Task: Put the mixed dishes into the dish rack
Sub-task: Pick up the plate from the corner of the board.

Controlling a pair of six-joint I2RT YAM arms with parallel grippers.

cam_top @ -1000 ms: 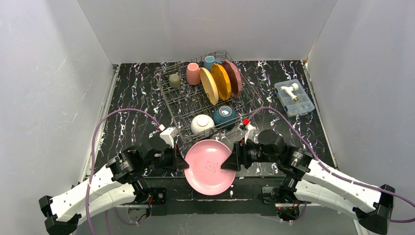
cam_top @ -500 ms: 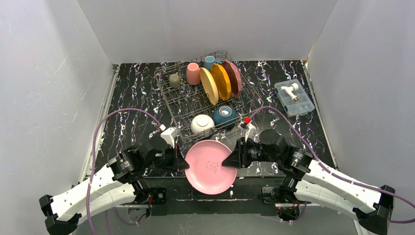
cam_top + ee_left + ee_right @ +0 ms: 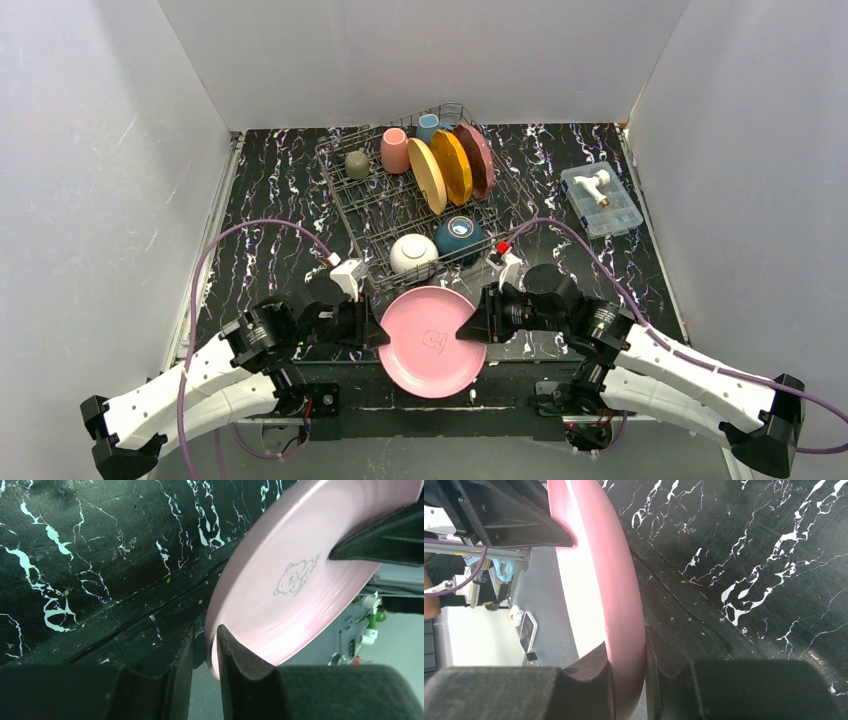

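At the near edge of the black, white-veined marble-look table (image 3: 270,230), a round pink plate with a small bear drawing at its centre (image 3: 430,342) hangs between the two arms, partly out past the table's edge and outside the rack. The right gripper (image 3: 626,646) has its fingers narrow and pressed against both faces of the plate's right rim, so it is holding the plate. The left gripper (image 3: 205,630) straddles the opposite rim with its jaws nearly together. One finger lies against the plate and a thin dark gap shows at the other, so I cannot tell whether it grips. Just beyond the plate stands the large rectangular grey wire dish rack with upright tines (image 3: 385,205), set at a slant on the table. In its near end sit an upturned white bowl (image 3: 412,252) and, just beside it to the right, an upturned teal bowl (image 3: 458,236). Farther back, a yellow plate (image 3: 426,175), an orange plate (image 3: 452,166) and a dark red plate (image 3: 474,158) stand on edge, close in a row. Left of them are a grey-olive mug (image 3: 357,163) and an upturned pink mug (image 3: 394,150), with a blue mug (image 3: 428,127) at the far corner. Well apart to the right, near the wall, lies a clear plastic box (image 3: 612,215) with a white item (image 3: 592,185) inside.
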